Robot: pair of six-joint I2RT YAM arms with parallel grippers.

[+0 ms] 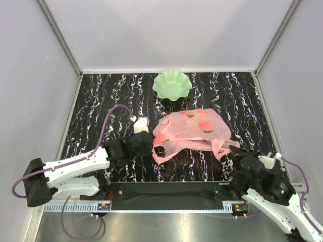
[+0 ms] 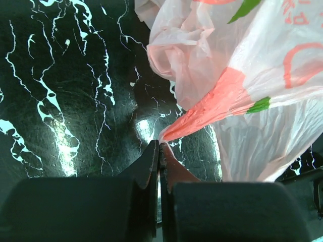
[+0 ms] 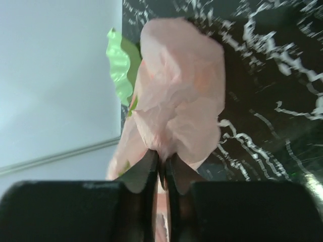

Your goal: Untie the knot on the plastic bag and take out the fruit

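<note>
two arms grip the pink plastic bag (image 1: 194, 126) at the middle of the black marbled table (image 1: 101, 101), just in front of the green dish (image 1: 172, 84). the left gripper (image 2: 159, 145) has its fingers pressed together on a twisted strand at the bag's near-left corner. the right gripper (image 3: 161, 160) is pinched tight on a fold of pink film at the near-right side, where a handle loop (image 1: 219, 147) trails toward it. the task appears to be partway through: no fruit lies loose on the table, the dish shows nothing in it from above, and the bag lies slumped between the two holds. the knot looks already undone, since the handles are spread apart. on that evidence, all of the taking-out looks left to do. fruit inside cannot be told apart from the bag's print, which shows red patches and green leaf shapes (image 2: 245, 10). red outlined characters (image 2: 303, 55) run off the upper right of the left wrist view, too creased and cut off to read. no brand name is legible anywhere.
</note>
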